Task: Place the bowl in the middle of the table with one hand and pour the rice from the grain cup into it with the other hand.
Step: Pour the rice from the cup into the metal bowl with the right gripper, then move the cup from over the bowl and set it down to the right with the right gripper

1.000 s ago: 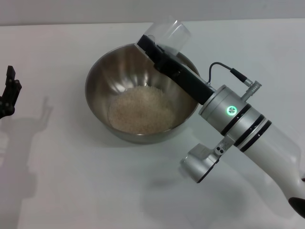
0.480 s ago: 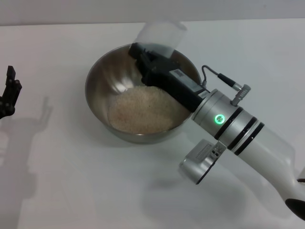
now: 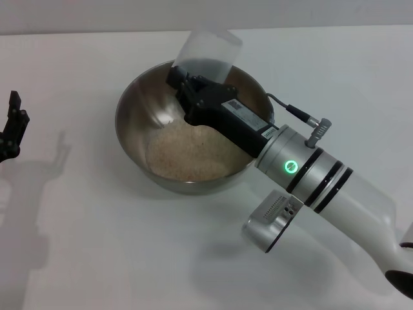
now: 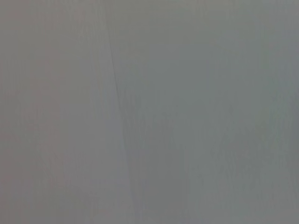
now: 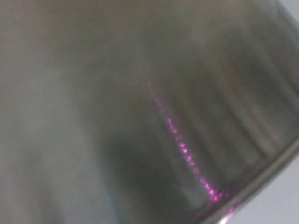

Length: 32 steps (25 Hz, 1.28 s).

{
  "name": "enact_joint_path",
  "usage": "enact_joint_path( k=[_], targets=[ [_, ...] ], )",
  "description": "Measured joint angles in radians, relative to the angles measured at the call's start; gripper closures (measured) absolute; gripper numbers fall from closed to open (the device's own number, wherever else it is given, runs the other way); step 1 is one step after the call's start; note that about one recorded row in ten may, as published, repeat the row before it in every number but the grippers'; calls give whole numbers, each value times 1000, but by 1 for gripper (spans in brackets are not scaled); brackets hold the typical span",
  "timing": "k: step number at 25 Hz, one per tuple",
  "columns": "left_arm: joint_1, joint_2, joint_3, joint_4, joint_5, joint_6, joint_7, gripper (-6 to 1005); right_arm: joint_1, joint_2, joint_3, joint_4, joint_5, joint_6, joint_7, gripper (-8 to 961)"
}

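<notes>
Rice point(image 3: 190, 152) heaped in steel bowl point(image 3: 132, 110), frame centre on table point(image 3: 97, 245). Right gripper point(image 3: 193, 81) clamps grain cup point(image 3: 206, 48), looks empty, above far rim. Left gripper point(image 3: 13, 126) idle, left edge, jaws unreadable. Pour step looks finished; you next retract cup clear of rim.

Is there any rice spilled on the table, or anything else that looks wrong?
Nothing stands out. The rice lies inside the bowl, with no grains visible on the table. The right gripper holds the grain cup above the bowl.
</notes>
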Motion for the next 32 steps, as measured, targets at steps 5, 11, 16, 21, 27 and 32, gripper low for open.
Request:
enact_joint_path(
  k=[5, 11, 16, 21, 27, 32],
  targets=[
    [0, 0, 0, 0, 0, 0, -8, 174, 2, 0, 0, 1, 0, -1, -13, 914],
    [0, 0, 0, 0, 0, 3, -9, 174, -12, 0, 74, 56, 0, -46, 245, 911],
    [1, 0, 0, 0, 0, 3, -9, 174, -37, 0, 94, 80, 8, -156, 620, 908],
    [1, 0, 0, 0, 0, 5, -9, 174, -91, 0, 155, 120, 9, -194, 962, 905],
    [0, 0, -2, 2, 0, 5, -19, 174, -125, -5, 212, 109, 9, -227, 1425, 902],
    [0, 0, -4, 3, 0, 6, -23, 174, -135, -10, 255, -9, 11, -315, 2003, 899]
  ],
)
